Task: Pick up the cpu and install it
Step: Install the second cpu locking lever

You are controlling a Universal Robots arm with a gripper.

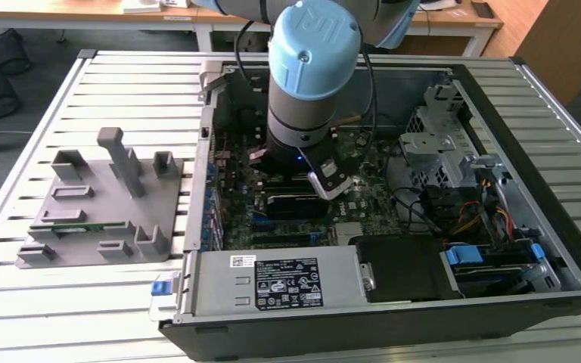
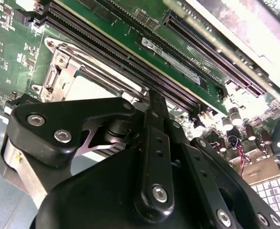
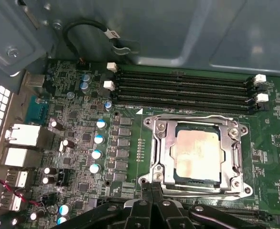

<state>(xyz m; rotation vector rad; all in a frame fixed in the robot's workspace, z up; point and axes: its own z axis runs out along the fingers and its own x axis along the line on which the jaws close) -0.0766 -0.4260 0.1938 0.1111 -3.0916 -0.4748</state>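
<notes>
Hand (image 3: 152, 191) fingers show low in the first wrist view, pressed together with nothing between them, their tips just beside the near edge of the socket frame (image 3: 159, 157) — a placing that reads as work done over the socket rather than a reach for a part. That fits what lies in it: the cpu (image 3: 197, 155) sits flat inside the metal frame, roughly centred in that frame, square to the opening and level with it, so I judge it seated. It is a small square chip with a pale, faintly coppery silver top plate and a thin dark rim around it. Above it run the long black memory slots (image 3: 183, 88). In the exterior view the arm (image 1: 311, 83) stands upright in the middle of the open computer case (image 1: 532, 83), which rests on a slatted table (image 1: 99, 318) — beside a grey parts holder (image 1: 99, 204) at middle left.
</notes>
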